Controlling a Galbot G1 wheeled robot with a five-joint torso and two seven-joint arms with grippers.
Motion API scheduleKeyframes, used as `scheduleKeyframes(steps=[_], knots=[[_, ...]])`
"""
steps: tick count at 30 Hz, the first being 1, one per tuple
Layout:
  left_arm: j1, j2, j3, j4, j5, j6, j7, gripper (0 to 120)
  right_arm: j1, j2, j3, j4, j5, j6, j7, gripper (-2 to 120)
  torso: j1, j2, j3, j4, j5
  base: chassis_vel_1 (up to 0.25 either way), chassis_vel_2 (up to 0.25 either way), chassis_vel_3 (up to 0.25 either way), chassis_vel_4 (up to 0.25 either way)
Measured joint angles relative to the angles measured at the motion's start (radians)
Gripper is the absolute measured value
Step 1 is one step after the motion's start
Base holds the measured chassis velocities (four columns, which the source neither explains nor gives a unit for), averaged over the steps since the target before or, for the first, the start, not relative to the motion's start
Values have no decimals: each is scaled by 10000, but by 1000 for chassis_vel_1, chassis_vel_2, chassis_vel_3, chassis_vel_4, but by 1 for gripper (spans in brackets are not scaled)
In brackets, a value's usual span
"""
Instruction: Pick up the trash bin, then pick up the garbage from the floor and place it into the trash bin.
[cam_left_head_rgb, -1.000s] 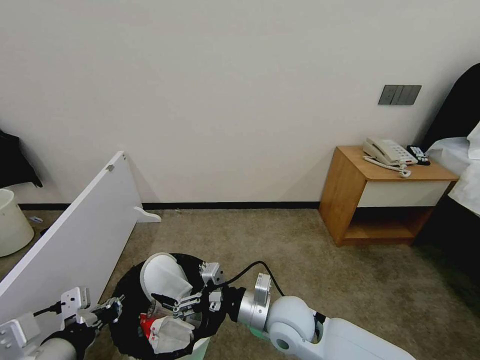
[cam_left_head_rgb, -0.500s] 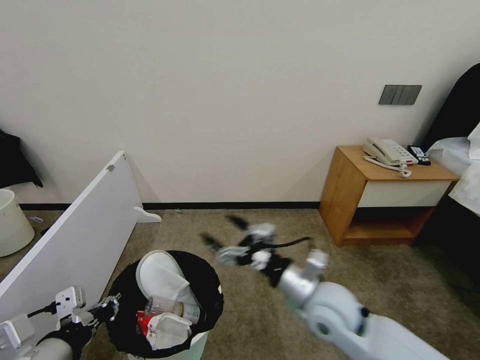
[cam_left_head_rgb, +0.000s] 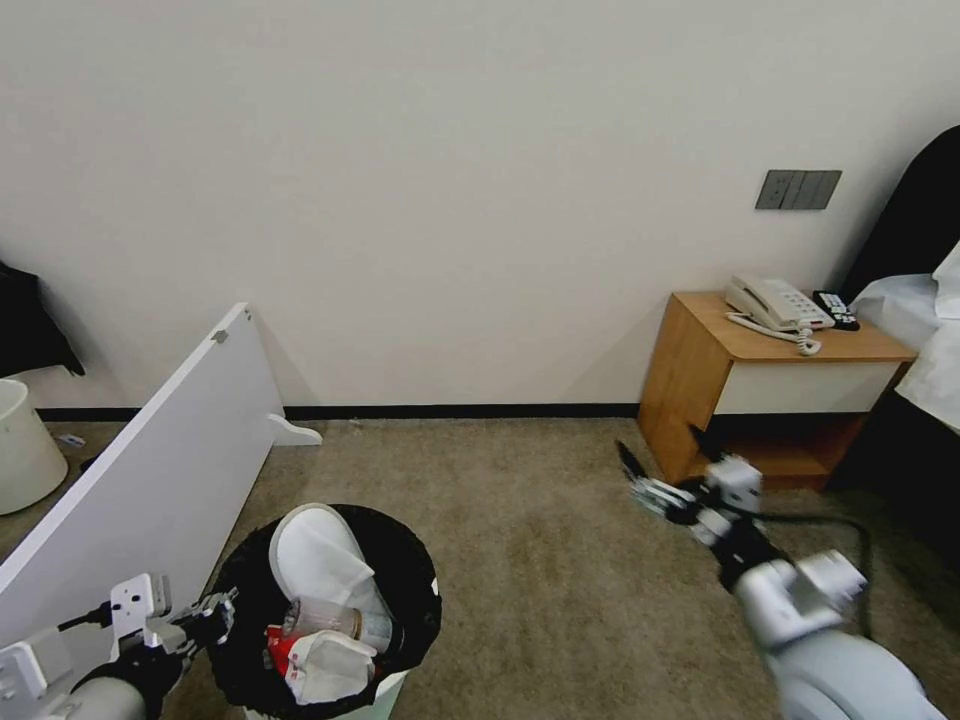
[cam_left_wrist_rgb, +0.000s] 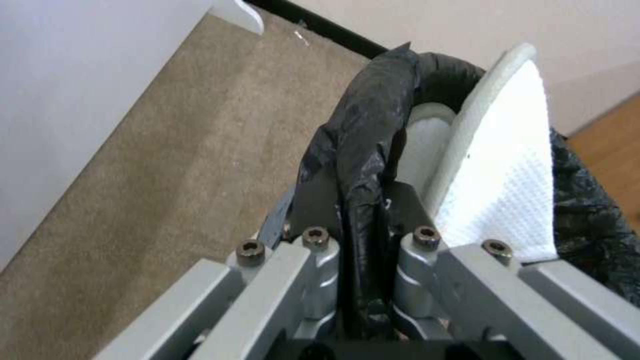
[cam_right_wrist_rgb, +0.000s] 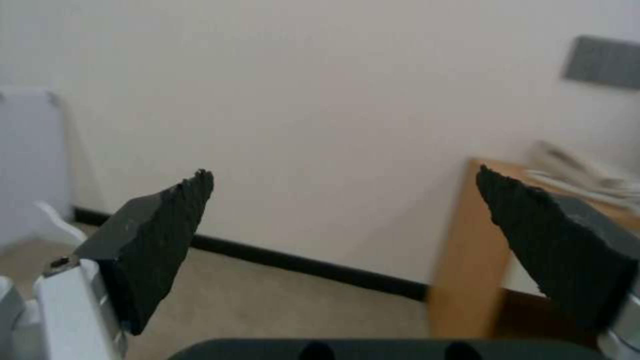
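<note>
From the head view, your trash bin (cam_left_head_rgb: 330, 610) sits low at the robot's left, held up off the carpet (cam_left_head_rgb: 520, 520) beside the leaning white board (cam_left_head_rgb: 150, 480). It is nearly full: a white slipper (cam_left_head_rgb: 318, 560) stands up against the far rim, with a clear bottle (cam_left_head_rgb: 335, 618) and a crumpled white-and-red wad (cam_left_head_rgb: 325, 665) below it. Your left gripper (cam_left_head_rgb: 215, 615) sits at the bin's near-left rim. Your right gripper (cam_left_head_rgb: 665, 470) hangs over bare carpet in front of the wooden nightstand (cam_left_head_rgb: 760, 390), well apart from the bin.

In the left wrist view, the left gripper (cam_left_wrist_rgb: 360, 220) has its fingers pinched narrow on the black bag (cam_left_wrist_rgb: 360, 145) folded over the rim. Expect a light bin, but a thin, slick liner: the film could slide or tear, so make sure the stiff plastic rim under it is between the fingers, not film alone. The slipper (cam_left_wrist_rgb: 507, 170) leans just inside that spot and looks soft and top-heavy; tilt the bin and it may tip out.

In the right wrist view, the right gripper (cam_right_wrist_rgb: 343, 195) has its fingers (cam_right_wrist_rgb: 163, 220) spread wide and empty, facing wall and nightstand (cam_right_wrist_rgb: 467, 260).
</note>
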Motion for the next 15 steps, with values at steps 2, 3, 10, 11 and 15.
scheduleKeyframes(steps=[2, 3, 10, 11, 15], knots=[[-34, -36, 45, 0, 53, -7, 43, 5, -701, 1055, 680, 88, -1016, 614, -494, 100, 0, 1, -1, 5, -3, 0, 0, 0, 0], [-34, -36, 45, 0, 53, -7, 43, 5, -701, 1055, 680, 88, -1016, 614, -494, 100, 0, 1, -1, 5, -3, 0, 0, 0, 0], [-107, 141, 25, 0, 243, -44, 172, 5, -1593, 3644, 922, 525, -2738, 1250, -756, 100, 0, 2, 0, 5, -1, 0, 0, 0, 0], [-130, 163, 18, 0, 293, -57, 197, 5, -1650, 3768, 859, 610, -2816, 1268, -761, 100, 0, 1, 0, 6, -2, 0, 0, 0, 0], [-146, 122, 21, 0, 898, -168, 410, 5, -1831, 4073, 587, 925, -3096, 1342, -808, 100, 0, 2, 0, 6, -2, 0, 0, 0, 0]])
